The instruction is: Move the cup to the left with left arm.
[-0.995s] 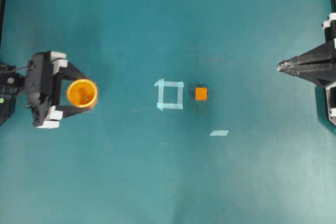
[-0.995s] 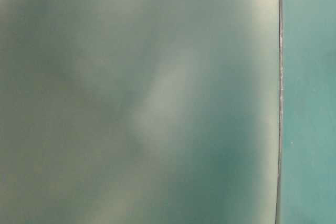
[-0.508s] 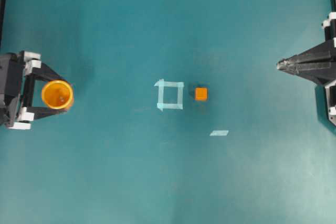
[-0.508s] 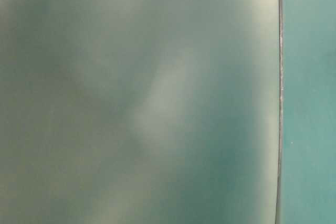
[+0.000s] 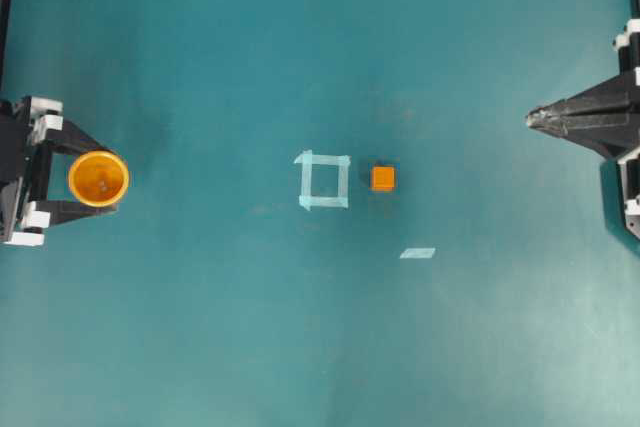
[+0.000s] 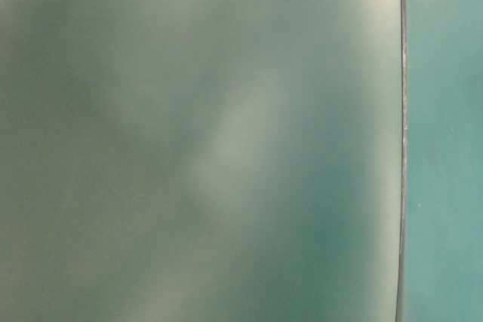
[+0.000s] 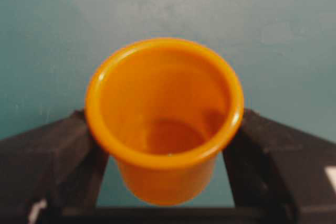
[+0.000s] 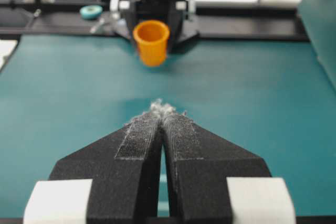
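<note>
Closest in the right wrist view, the right gripper [image 8: 161, 109] has its two black fingers [image 8: 137, 145] pressed together, tips touching, with nothing between them. Overhead it sits at the far right edge of the teal table [image 5: 320, 347], pointing left toward the middle.

Further along, near the table's centre, a small orange cube [image 5: 383, 179] rests just to the right of a square outlined in pale tape [image 5: 322, 181], apart from it by a thin gap. A short loose strip of the same tape [image 5: 417, 253] lies a little to the right of and nearer than the cube.

Farthest from the right gripper, at the left edge of the table, the left gripper [image 5: 92, 179] holds the cup [image 5: 98, 178] between its two black fingers [image 7: 50, 150]. The left wrist view shows the fingers on both sides of the cup's wall below the rim, the cup upright and mouth up. From the right wrist view its base appears to hang above the table surface.

The table-level view is a blurred grey-green wash and shows none of these.
</note>
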